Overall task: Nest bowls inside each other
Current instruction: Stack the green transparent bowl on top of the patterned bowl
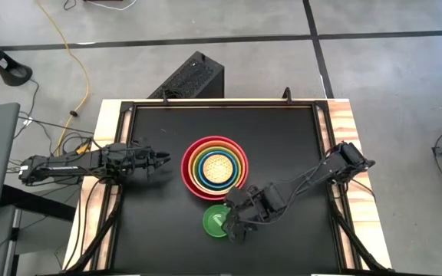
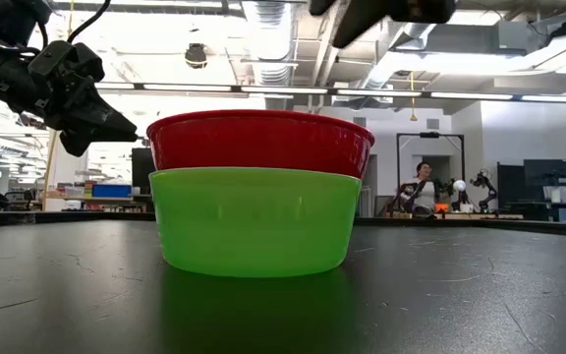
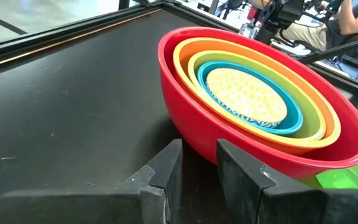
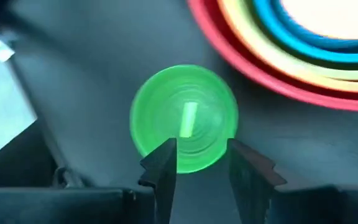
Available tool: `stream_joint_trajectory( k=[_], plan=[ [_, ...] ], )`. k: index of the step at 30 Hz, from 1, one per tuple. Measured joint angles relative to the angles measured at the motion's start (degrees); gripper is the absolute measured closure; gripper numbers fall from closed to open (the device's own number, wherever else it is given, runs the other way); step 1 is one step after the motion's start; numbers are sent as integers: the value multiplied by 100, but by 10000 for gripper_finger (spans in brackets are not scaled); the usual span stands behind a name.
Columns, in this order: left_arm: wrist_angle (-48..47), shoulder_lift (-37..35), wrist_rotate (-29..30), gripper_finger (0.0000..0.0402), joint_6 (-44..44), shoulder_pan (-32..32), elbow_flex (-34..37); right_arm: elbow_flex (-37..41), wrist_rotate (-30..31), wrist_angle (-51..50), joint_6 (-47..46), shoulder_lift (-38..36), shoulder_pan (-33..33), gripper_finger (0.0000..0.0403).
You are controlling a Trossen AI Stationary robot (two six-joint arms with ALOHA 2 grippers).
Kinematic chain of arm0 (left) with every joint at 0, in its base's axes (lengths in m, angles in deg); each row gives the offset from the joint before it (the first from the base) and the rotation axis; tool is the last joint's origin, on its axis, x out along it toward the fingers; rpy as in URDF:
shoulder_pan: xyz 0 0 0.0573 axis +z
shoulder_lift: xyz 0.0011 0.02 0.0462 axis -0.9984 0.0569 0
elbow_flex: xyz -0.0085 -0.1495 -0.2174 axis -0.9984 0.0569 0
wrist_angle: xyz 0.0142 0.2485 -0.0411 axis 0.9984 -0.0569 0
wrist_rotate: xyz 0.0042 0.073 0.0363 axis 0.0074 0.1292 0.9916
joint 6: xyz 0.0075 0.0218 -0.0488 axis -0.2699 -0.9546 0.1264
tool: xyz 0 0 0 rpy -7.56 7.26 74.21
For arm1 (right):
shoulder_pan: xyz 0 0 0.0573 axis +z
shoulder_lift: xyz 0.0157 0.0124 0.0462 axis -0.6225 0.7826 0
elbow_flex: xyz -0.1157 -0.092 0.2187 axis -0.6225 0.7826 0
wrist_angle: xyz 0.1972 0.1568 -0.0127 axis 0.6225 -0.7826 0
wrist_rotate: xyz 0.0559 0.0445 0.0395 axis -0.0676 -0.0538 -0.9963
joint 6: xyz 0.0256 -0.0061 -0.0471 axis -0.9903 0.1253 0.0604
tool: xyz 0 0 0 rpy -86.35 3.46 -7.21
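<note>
Right gripper open above one green bowl.

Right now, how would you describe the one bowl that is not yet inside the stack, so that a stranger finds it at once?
Find the nested stack with the big red bowl outermost, mid-table. Beside it, toward the front edge, the green bowl sits alone on the black table, with the right gripper above it. It is the only single bowl, plain green and small.
</note>
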Motion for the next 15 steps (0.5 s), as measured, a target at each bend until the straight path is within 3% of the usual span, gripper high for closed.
stream_joint_trajectory(
  k=[7, 15],
  plan=[
    [2, -1, 6, 315, 0, 2, 0, 176, 123, -231, -451, 92, -73, 202],
    [-41, 7, 44, 315, -23, 2, 0, 516, -647, 128, -551, 609, -196, 153]
  ],
)
